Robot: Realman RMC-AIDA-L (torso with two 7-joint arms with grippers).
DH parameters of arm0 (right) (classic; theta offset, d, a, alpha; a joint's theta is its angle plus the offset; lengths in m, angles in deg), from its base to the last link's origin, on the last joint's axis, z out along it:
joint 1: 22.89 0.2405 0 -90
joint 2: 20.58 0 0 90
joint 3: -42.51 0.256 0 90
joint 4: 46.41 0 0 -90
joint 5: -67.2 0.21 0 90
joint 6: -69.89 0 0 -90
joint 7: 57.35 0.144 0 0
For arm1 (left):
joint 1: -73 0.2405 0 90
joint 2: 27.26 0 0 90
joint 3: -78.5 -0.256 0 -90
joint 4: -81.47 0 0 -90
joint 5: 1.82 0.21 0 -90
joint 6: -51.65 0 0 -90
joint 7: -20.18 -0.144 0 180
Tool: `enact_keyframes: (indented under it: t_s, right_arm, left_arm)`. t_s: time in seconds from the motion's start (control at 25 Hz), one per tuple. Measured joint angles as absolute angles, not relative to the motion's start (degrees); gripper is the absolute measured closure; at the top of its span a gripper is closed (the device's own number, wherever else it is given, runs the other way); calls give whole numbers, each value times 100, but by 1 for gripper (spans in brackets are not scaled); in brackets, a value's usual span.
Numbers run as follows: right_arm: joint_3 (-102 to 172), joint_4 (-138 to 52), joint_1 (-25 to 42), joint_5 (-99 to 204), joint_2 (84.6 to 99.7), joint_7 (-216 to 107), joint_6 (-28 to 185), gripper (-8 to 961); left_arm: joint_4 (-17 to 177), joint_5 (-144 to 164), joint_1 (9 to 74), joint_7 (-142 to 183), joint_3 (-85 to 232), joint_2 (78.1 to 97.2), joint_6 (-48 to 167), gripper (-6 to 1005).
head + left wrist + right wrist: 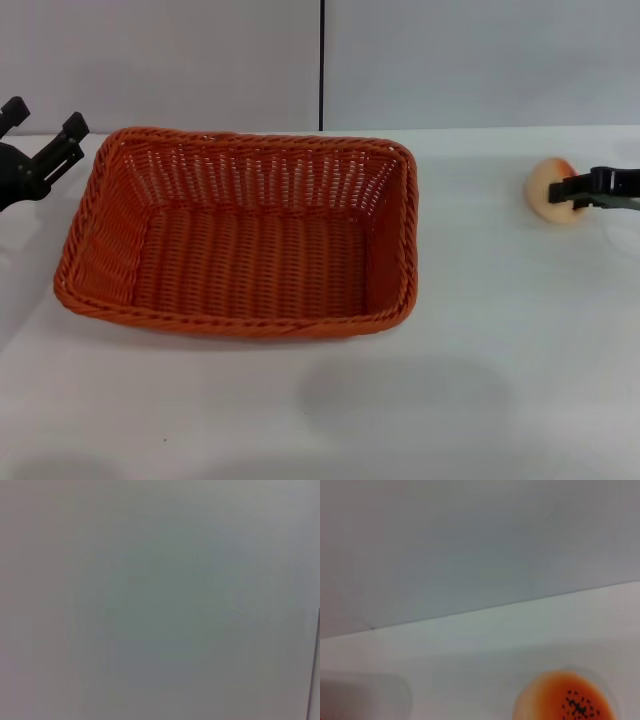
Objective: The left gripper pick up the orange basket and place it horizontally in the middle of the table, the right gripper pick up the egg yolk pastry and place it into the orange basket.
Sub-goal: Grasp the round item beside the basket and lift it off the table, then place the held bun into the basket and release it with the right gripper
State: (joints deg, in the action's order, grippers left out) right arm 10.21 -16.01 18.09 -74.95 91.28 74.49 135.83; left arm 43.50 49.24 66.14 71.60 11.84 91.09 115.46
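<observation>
The orange basket [240, 235] was set lengthwise mid-table [480, 400]; the left gripper [45, 150] was parked beside it, spread wide and empty. The egg yolk pastry [553, 189], well right, was pinched by the right gripper [562, 193]. Judged next: carriage over the basket.

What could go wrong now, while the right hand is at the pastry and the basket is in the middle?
The right hand appears closed on the egg yolk pastry only at its near edge, so it might slip or be squashed. On the way to the orange basket, the pastry may catch the tall right wall. The left hand sits open beside the basket's left rim and could nudge it.
</observation>
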Motion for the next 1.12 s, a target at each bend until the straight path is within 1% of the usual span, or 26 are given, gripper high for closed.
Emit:
enact_keyframes:
  t_s: [0.04,0.08,0.12,0.16,0.2,0.24,0.28,0.32,0.36,0.4,0.44,0.52,0.6,0.88,1.0,1.04,1.08,1.12]
  right_arm:
    - [1031,-1504,1758,-7444,9150,7430,13573,442]
    - [1031,-1504,1758,-7444,9150,7430,13573,476]
    - [1000,-1268,1674,-7337,9210,7419,13601,511]
    - [1000,-1268,1674,-7337,9210,7419,13601,545]
    - [969,-933,1577,-7208,9299,7416,13729,579]
    - [969,-933,1577,-7208,9299,7416,13729,614]
    - [965,-712,1530,-7158,9353,7416,13824,648]
    - [964,-204,1422,-7091,9486,7420,14051,671]
    - [964,-204,1422,-7091,9486,7420,14051,694]
    - [968,399,1302,-7008,9640,7434,14290,716]
    - [968,399,1302,-7008,9640,7434,14290,739]
    - [952,1062,1157,-6645,9755,7441,14675,785]
    - [896,1306,1085,-6232,9773,7437,14894,834]
    - [327,1471,1051,-4811,9760,6842,15357,863]
    - [-248,1337,1227,-4409,9747,6505,15378,875]
    - [-597,1071,1464,-4332,9746,6312,15343,879]
    - [-597,1071,1464,-4332,9746,6312,15343,885]
    - [-915,699,1731,-4315,9781,5969,15322,890]
  left_arm:
    - [4350,4925,6609,7166,1183,9109,11546,197]
    - [4350,4925,6609,7166,1183,9109,11546,197]
    - [4352,4939,6602,7168,1181,9107,11548,197]
    - [4352,4939,6602,7168,1181,9107,11548,197]
    - [4354,4947,6601,7164,1178,9107,11553,197]
    - [4358,4956,6601,7157,1173,9106,11560,197]
    - [4359,4957,6601,7150,1167,9106,11569,197]
    - [4359,4952,6601,7144,1162,9105,11576,197]
    - [4359,4952,6601,7144,1162,9105,11576,197]
    - [4359,4940,6601,7145,1166,9104,11578,197]
    - [4359,4940,6601,7145,1166,9104,11578,197]
    - [4359,4933,6608,7170,1201,9105,11580,197]
    - [4359,4932,6610,7178,1209,9107,11580,197]
    - [4359,4926,6605,7200,1176,9118,11599,197]
    - [4359,4924,6596,7211,1161,9120,11627,197]
    - [4359,4924,6595,7214,1161,9121,11643,197]
    - [4359,4924,6595,7214,1161,9121,11643,197]
    - [4359,4924,6595,7219,1162,9122,11677,197]
